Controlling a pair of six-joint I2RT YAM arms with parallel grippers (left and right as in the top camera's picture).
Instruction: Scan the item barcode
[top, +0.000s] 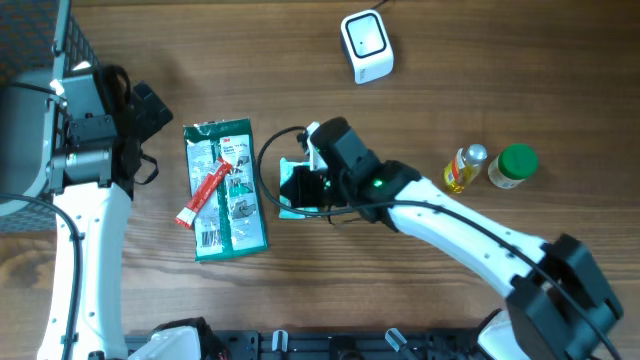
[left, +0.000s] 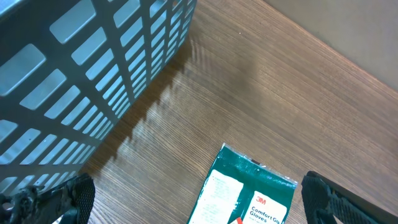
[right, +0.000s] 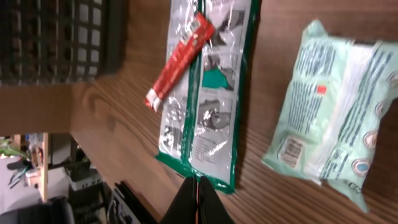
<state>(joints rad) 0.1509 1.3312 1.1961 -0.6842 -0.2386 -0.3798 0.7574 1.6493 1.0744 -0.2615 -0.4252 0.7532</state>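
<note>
A wooden table (top: 420, 110) seen from overhead, with two robot arms at work on a barcode-scanning job. The white scanner (top: 366, 46) sits at the far edge, well apart from the goods.

A mint pouch (top: 292, 192) lies flat near the table's middle, partly covered by the right arm's wrist. The right gripper (right: 199, 194) hangs above the table with its jaws pressed together and nothing between them. In its own camera the pouch rests off to one side of the fingertips, untouched.

Just beside the pouch lies a green gloves pack (top: 228, 192), flat and lengthwise, with a printed barcode (top: 210, 237) showing near its near-left corner. A red sachet (top: 204, 195) lies slantwise across the pack, one end hanging over its left edge.

The left gripper (left: 196, 186) is poised at the table's left side, its jaws spread wide and empty. Its camera looks down past both fingers (left: 62, 199) at the pack's top end and bare wood. A slatted grey basket (left: 93, 68) stands close by, at the far-left corner.

To the right, clear of both arms, a small yellow bottle (top: 462, 168) and a green-lidded jar (top: 513, 167) stand side by side, close together.
</note>
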